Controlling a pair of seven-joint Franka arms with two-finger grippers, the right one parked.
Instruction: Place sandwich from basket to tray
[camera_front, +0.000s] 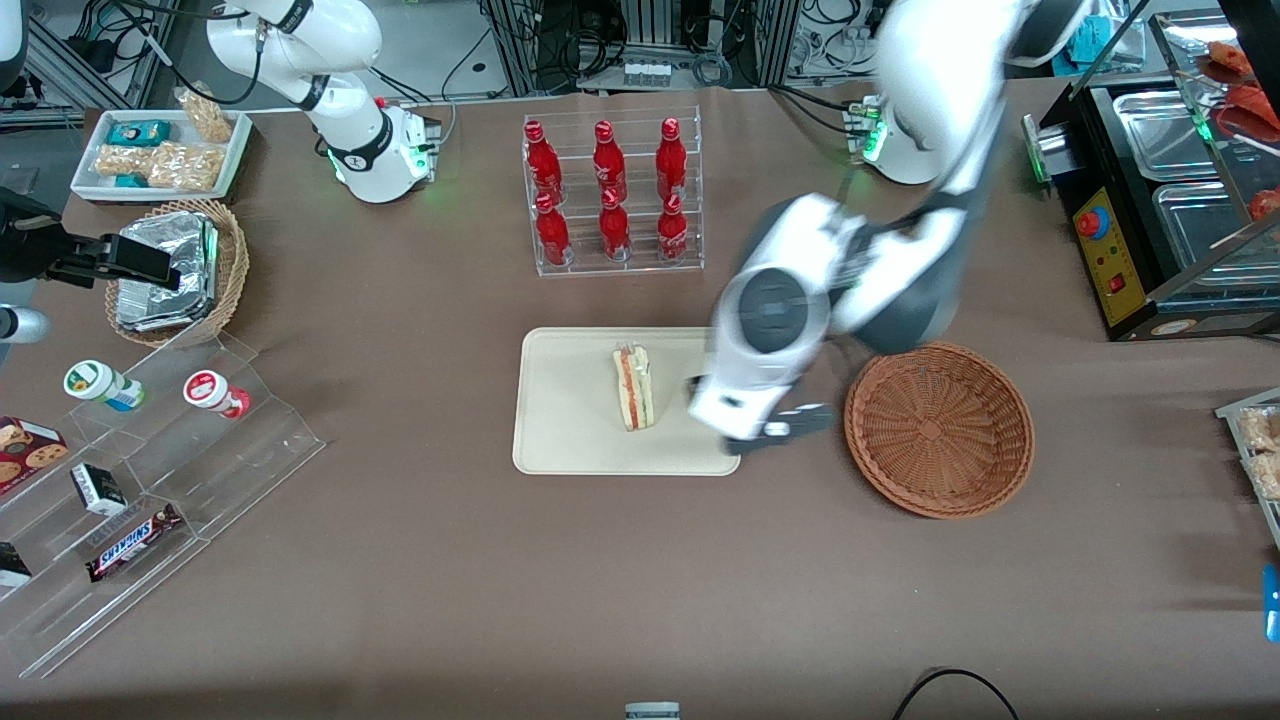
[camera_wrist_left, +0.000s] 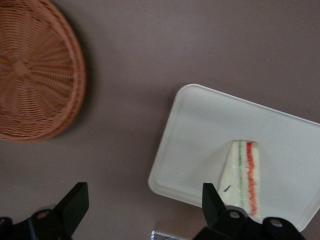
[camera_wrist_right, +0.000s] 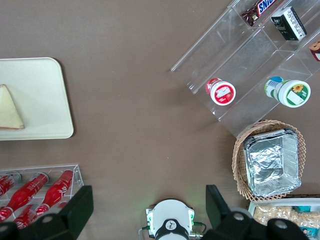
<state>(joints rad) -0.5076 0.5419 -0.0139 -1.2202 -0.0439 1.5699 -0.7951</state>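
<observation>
The sandwich (camera_front: 634, 388) (camera_wrist_left: 242, 175) (camera_wrist_right: 9, 109), a white-bread wedge with orange-pink and green layers, lies on the cream tray (camera_front: 570, 400) (camera_wrist_left: 200, 135) (camera_wrist_right: 40, 95), near its middle. The reddish-brown wicker basket (camera_front: 938, 428) (camera_wrist_left: 35, 70) stands beside the tray toward the working arm's end and holds nothing. My gripper (camera_front: 785, 428) (camera_wrist_left: 142, 195) hangs open and empty over the bare table, above the gap between the tray's edge and the basket. One fingertip (camera_wrist_left: 207, 195) stands over the tray's rim close to the sandwich.
A clear rack of red bottles (camera_front: 612, 195) stands farther from the front camera than the tray. Toward the parked arm's end are a stepped acrylic shelf with snacks (camera_front: 150, 480), a tan basket of foil packets (camera_front: 180, 270) and a white snack tray (camera_front: 160, 150). A black appliance (camera_front: 1150, 200) sits at the working arm's end.
</observation>
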